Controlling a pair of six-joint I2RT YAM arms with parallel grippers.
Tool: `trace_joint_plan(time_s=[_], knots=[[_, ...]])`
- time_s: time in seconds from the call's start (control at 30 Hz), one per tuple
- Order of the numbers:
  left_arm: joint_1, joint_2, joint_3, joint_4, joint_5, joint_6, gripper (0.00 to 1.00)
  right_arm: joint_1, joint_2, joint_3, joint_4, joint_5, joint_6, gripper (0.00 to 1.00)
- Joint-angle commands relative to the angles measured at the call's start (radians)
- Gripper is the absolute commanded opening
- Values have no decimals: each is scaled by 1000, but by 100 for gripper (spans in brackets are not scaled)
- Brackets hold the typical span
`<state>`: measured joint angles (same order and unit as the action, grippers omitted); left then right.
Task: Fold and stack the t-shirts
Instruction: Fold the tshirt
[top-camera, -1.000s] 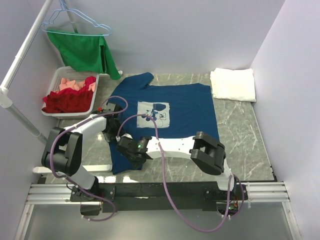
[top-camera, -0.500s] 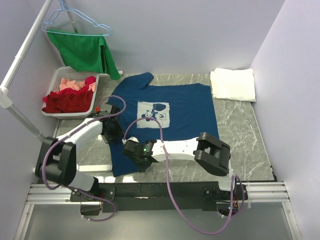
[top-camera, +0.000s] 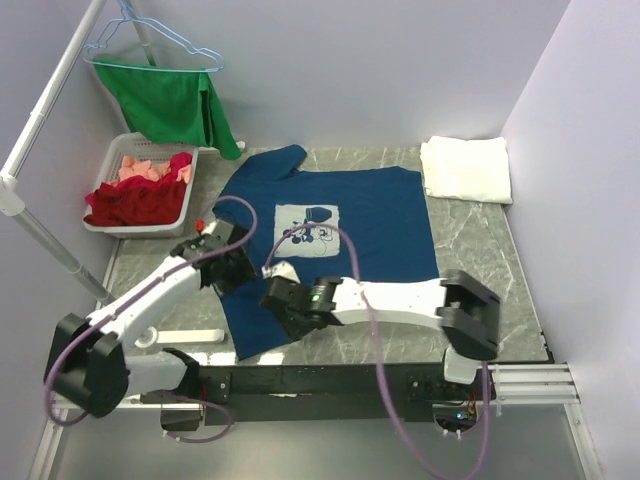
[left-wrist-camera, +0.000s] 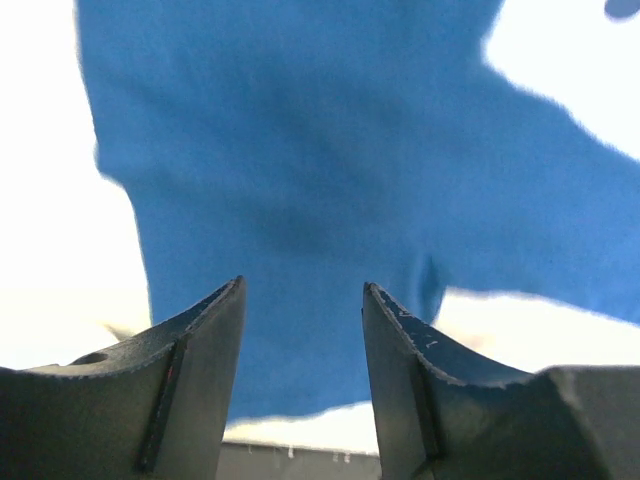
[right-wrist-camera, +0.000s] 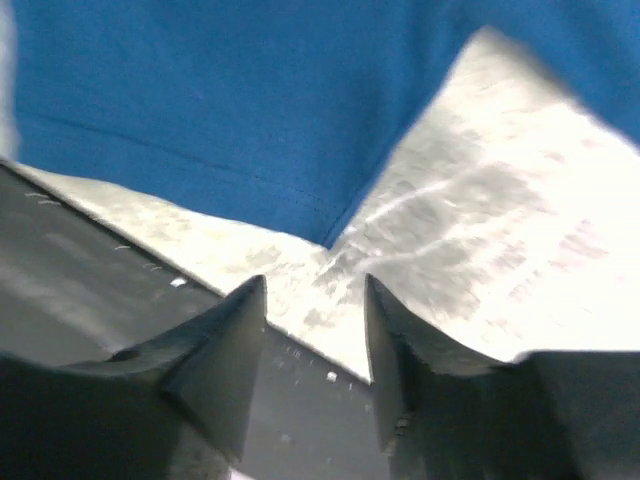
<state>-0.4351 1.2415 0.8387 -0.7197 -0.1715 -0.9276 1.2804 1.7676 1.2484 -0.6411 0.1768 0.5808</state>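
Observation:
The navy t-shirt lies spread flat on the marble table, its white chest print facing up. The plain white t-shirt lies folded at the far right corner. My left gripper is open and empty over the shirt's left side; in the left wrist view blue cloth fills the space beyond its fingers. My right gripper is open and empty over the shirt's near-left hem; in the right wrist view it hovers just short of a hem corner, not touching.
A white basket of red and pink clothes stands at the far left. A green cloth hangs on a hanger above it. A white pole slants along the left. The black base rail runs along the near edge.
Both arms have swung apart at the elbows and stretched out. Both grippers moved a little right and nearer along the shirt's near-left part. The shirt's near-left hem has shifted slightly.

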Motion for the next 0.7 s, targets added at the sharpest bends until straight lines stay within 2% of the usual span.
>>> trace_joint_plan(time_s=[0.0,0.2,0.37,0.5,0.67], knots=[[-129,-112,-62,-139,-55,-216,55,-4,-155,0,-55,159,117,55],[-272,-298,-188,-298,-71,-473,51,-84,-221,-65,-141,224,197,56],[-321,-466,-246,-377,-53,-595,49,-228,-336,-207,-120,149,229,57],[-332,-478,-256,-389,-51,-620,47,-326,-388,-315,-77,92,217,57],[-364,-371,-256,-362,-62,-619,47,-381,-410,-336,-69,87,191,57]])
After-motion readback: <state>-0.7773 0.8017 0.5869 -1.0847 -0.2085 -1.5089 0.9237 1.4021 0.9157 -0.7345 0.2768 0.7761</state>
